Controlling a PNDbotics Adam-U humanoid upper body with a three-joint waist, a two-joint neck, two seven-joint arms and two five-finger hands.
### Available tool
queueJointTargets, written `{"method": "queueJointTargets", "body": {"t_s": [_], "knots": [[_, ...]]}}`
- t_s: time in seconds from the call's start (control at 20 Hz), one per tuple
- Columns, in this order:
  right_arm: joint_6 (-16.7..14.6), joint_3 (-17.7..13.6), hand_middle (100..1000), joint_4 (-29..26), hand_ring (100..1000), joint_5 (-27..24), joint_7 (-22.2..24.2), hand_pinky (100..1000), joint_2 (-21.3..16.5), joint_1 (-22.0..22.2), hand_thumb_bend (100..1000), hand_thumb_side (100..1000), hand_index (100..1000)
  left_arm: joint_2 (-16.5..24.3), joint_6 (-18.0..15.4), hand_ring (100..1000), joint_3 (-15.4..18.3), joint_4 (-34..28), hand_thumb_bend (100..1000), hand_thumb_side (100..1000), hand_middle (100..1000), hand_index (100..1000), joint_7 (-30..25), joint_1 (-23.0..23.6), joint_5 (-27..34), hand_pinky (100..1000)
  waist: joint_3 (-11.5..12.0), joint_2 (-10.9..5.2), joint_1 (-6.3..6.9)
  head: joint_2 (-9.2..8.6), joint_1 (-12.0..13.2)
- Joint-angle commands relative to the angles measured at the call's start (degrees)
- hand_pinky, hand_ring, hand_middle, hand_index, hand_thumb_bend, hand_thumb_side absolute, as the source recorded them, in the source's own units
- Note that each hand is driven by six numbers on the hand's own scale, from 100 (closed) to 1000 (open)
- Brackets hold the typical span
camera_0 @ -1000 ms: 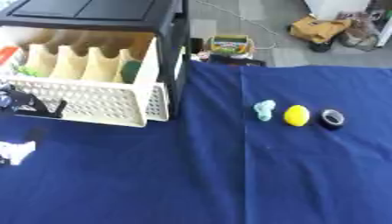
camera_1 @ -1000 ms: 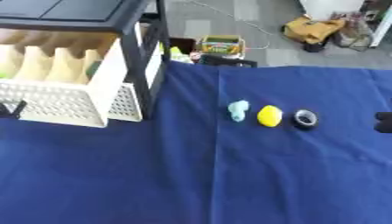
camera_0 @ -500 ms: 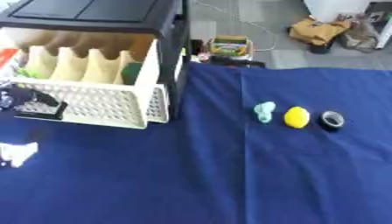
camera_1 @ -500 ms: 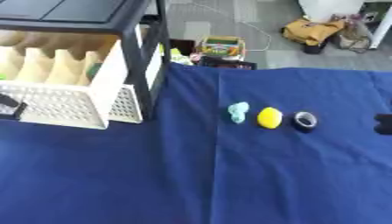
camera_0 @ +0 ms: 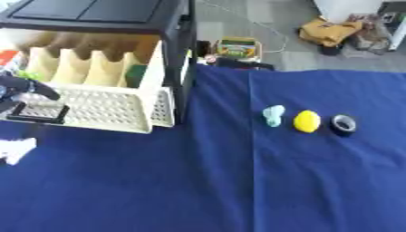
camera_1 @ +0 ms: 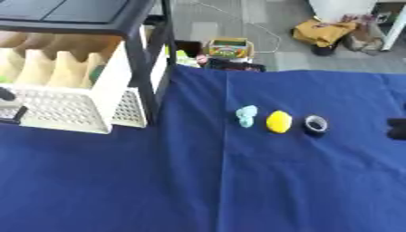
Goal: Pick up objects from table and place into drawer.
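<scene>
A cream drawer [camera_0: 95,106] stands pulled out of a black cabinet [camera_0: 95,11] at the back left, with a black handle [camera_0: 36,113] on its front. Inside it show a green thing [camera_0: 135,73] and, at the far left, something red [camera_0: 8,59]. My left hand [camera_0: 28,86] hovers at the left edge over the drawer's front wall, blurred. Mid-right on the blue cloth lie a pale teal lump [camera_0: 273,115], a yellow lemon-like object [camera_0: 306,121] and a black tape roll [camera_0: 343,125] in a row. A white object [camera_0: 16,149] lies at the left edge. My right hand [camera_1: 396,129] barely shows at the right edge.
The blue cloth [camera_0: 206,190] covers the table, with wide room in front of the drawer and the row. Beyond the far edge, on the floor, are a colourful box [camera_0: 238,47], a brown bag [camera_0: 329,31] and a cable.
My left hand has risen a little from the drawer's handle to above the front wall. The three objects on the right and my right hand have not moved.
</scene>
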Motion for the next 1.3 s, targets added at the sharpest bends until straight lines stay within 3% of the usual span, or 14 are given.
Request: {"method": "queueJointTargets", "body": {"t_s": [0.05, 0.35, 0.45, 0.5, 0.55, 0.95, 1.1, 1.3], "knots": [[-0.07, -0.9, 466, -0.93, 674, 0.18, -0.58, 609, -0.99, -0.09, 100, 938, 765, 1.1, -3.27, 100, 2.51, -0.76, 100, 301, 100, 841, 1.57, -1.33, 2.47, 258, 0.18, -1.42, 0.12, 0.45, -1.84], [0.44, -1.93, 469, -0.93, 676, 1.0, -2.51, 609, -2.8, 0.17, 100, 943, 768, -2.89, -8.81, 100, 4.86, -0.76, 100, 343, 100, 831, 6.65, -3.22, 10.5, 254, 0.36, -1.53, 0.02, 0.83, -4.29], [0.53, -2.19, 470, -0.93, 677, 1.37, -3.28, 610, -4.11, 0.2, 100, 945, 769, -4.58, -9.58, 100, 5.28, -0.76, 100, 368, 100, 830, 9.8, -3.47, 13.78, 252, 0.4, -1.57, -0.03, 0.91, -4.68], [0.53, -2.31, 472, -0.93, 678, 1.59, -3.71, 610, -4.86, 0.17, 100, 1000, 770, -5.38, -9.79, 100, 5.4, -0.76, 100, 374, 100, 829, 11.71, -3.49, 15.42, 252, 0.42, -1.58, -0.05, 0.93, -4.81], [0.51, -2.43, 472, -0.93, 679, 1.87, -4.16, 610, -5.65, 0.13, 100, 942, 771, -6.12, -10.0, 100, 5.44, -0.76, 100, 401, 100, 827, 13.65, -3.47, 17.04, 249, 0.43, -1.59, -0.11, 0.95, -4.9], [1.49, -2.84, 472, -0.93, 680, 5.32, -6.56, 608, -13.65, -0.59, 100, 934, 781, -12.96, -12.18, 100, 4.51, -0.76, 100, 565, 100, 826, 27.32, -3.84, 29.15, 188, 0.22, -1.91, -0.51, 1.32, -5.34], [3.01, -2.83, 473, -0.93, 678, 7.91, -6.28, 608, -17.73, -0.65, 138, 927, 785, -15.42, -12.67, 100, 3.68, -0.76, 100, 584, 100, 828, 29.1, -4.08, 31.27, 181, 0.06, -2.15, -0.75, 1.44, -5.38], [5.62, -2.17, 476, -0.93, 679, 10.75, -4.32, 612, -23.4, 0.19, 189, 901, 790, -18.32, -11.93, 100, 2.44, -0.76, 100, 624, 100, 835, 27.58, -3.71, 32.3, 171, -0.11, -2.51, -1.03, 1.64, -5.48]]}}
